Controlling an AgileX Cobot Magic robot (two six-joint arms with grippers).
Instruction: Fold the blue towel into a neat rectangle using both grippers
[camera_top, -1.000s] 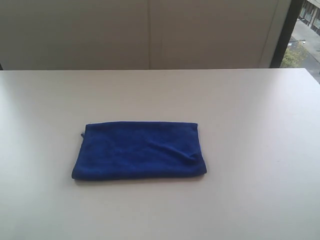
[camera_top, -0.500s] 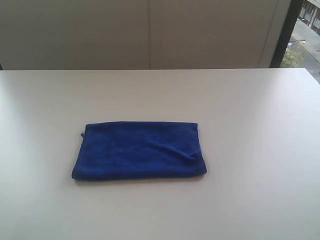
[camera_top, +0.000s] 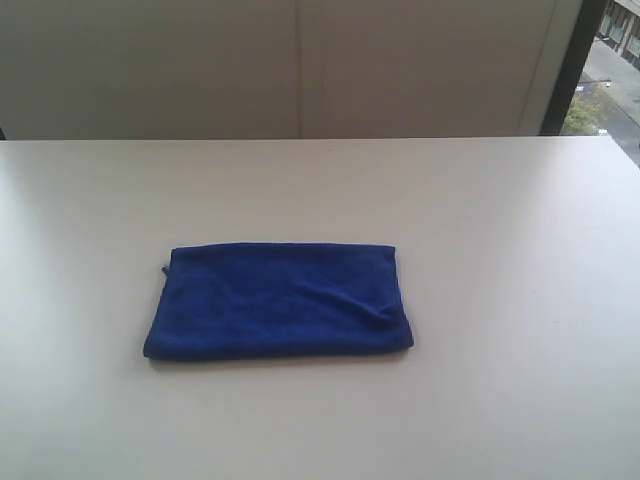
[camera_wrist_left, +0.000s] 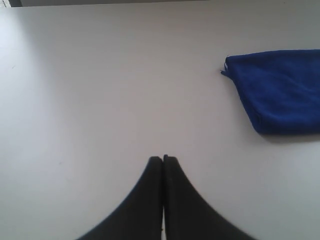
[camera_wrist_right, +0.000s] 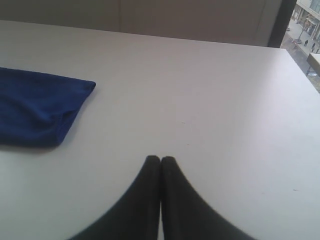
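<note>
You have no change to report across the last second: in the exterior view the blue towel (camera_top: 278, 300) lies with the same outline, the same crease (camera_top: 372, 312) near its right end, on the same spot of the surface (camera_top: 500, 200). The wrist views come with no earlier pictures to compare.

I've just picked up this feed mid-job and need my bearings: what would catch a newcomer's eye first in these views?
The blue towel, the only strong colour, lies folded into a rectangle near the middle of the pale table, with a small pucker near its right end in the exterior view. The left gripper and right gripper each sit over bare table, apart from the towel, jaws shut and holding nothing.
</note>
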